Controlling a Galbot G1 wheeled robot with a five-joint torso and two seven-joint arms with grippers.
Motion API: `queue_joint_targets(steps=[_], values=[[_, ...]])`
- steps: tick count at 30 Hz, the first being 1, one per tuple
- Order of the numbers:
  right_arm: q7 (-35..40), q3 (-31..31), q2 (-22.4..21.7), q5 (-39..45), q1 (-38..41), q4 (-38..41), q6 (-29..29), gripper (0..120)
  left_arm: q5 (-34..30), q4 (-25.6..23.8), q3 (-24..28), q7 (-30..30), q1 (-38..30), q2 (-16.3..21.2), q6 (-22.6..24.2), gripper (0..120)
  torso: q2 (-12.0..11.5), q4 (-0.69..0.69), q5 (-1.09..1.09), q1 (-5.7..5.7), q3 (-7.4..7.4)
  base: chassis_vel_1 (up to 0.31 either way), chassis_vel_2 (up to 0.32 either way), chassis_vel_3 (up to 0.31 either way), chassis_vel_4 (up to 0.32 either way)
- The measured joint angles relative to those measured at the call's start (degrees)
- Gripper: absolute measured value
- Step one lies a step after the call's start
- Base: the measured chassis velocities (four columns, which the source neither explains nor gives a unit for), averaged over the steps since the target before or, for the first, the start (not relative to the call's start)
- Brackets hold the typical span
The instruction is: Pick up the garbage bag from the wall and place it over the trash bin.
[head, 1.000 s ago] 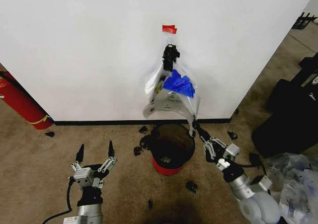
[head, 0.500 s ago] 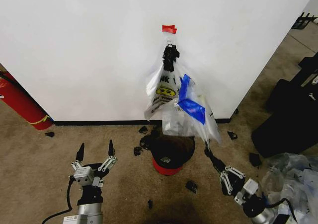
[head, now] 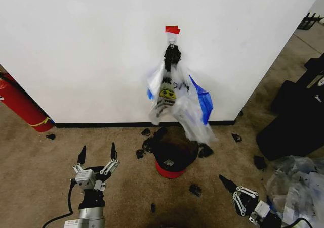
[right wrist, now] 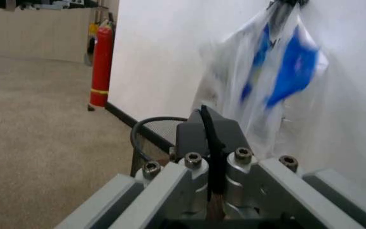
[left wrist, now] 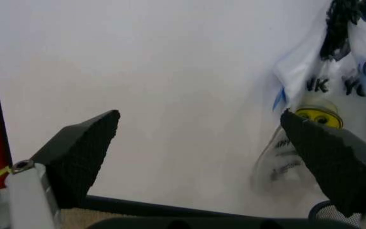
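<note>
The garbage bag [head: 195,114] hangs on the wall [head: 91,51] above the trash bin [head: 172,154], fire extinguisher [head: 20,104] far left.

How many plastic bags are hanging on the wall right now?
2. The smiley bag hangs from the black knot under the red tape; the garbage bag with blue strips overlaps its right side, above the trash bin. The overlap could hide another.

Smiley bag [left wrist: 326,95]: partial letters "NK YO".
</note>
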Motion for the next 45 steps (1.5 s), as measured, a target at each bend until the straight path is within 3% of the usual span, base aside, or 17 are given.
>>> queue_joint_targets(steps=[3, 9, 15, 19, 29, 35, 45], values=[[1.97, -0.48, 0.15, -0.07, 0.26, 0.12, -0.23, 0, 0.02, 0.00, 0.01, 0.00, -0.01, -0.01, -0.01, 100, 0.00, 0.00, 0.00, 0.00, 0.00, 0.000, 0.000, 0.000, 0.000], [13.04, -2.65, 0.82, -2.01, 2.52, 2.77, -4.64, 2, 0.07, 0.35, 0.03, -0.01, -0.10, -0.07, -0.02, 100, 0.00, 0.00, -0.01, 0.00, 0.00, 0.000, 0.000, 0.000, 0.000], [32.27, -7.93, 0.54, -10.91, 10.31, 5.42, -12.03, 26, 0.04, 1.20, -0.15, -0.02, -0.20, -0.05, -0.10, 100, 0.00, 0.01, -0.01, 0.00, 0.00, 0.000, 0.000, 0.000, 0.000], [37.49, -11.61, -0.93, -11.73, 15.82, 5.21, -17.85, 39, 0.06, 1.31, -0.21, -0.03, -0.20, -0.10, -0.11, 100, 0.00, 0.01, -0.01, 0.00, 0.00, 0.000, 0.000, 0.000, 0.000], [42.36, -22.16, -4.42, -6.75, 35.19, -6.06, -25.83, 77, 1.66, 0.12, -0.80, -0.05, 0.65, -1.32, -0.11, 100, -0.01, 0.02, -0.01, 0.00, 0.01, 0.000, 0.000, 0.000, 0.000], [36.80, -28.30, -5.57, -2.39, 42.98, -12.84, -26.79, 97, 1.69, -0.52, -1.98, -0.07, 0.78, -2.06, -0.01, 100, -0.02, 0.00, -0.01, 0.01, 0.01, 0.000, 0.000, 0.000, 0.000], [38.40, -34.07, -3.14, -2.08, 51.04, -20.09, -27.34, 97, 1.84, -0.87, -2.65, -0.06, 0.97, -3.26, -0.05, 100, -0.02, 0.01, -0.01, 0.00, 0.01, 0.000, 0.000, 0.000, 0.000]])
